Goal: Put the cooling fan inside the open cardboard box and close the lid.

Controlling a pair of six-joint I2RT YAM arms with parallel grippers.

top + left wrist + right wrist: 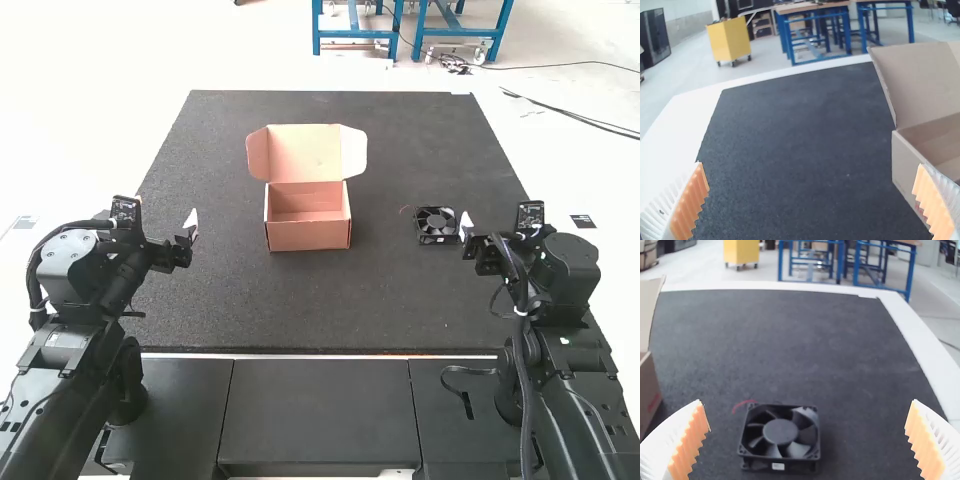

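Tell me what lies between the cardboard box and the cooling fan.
Only bare black mat separates the cardboard box from the cooling fan, as the high view shows.

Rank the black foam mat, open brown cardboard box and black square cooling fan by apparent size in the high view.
1. Black foam mat, by far the largest.
2. Open brown cardboard box.
3. Black square cooling fan, smallest; it sits about level with the box, so nearness is no issue.
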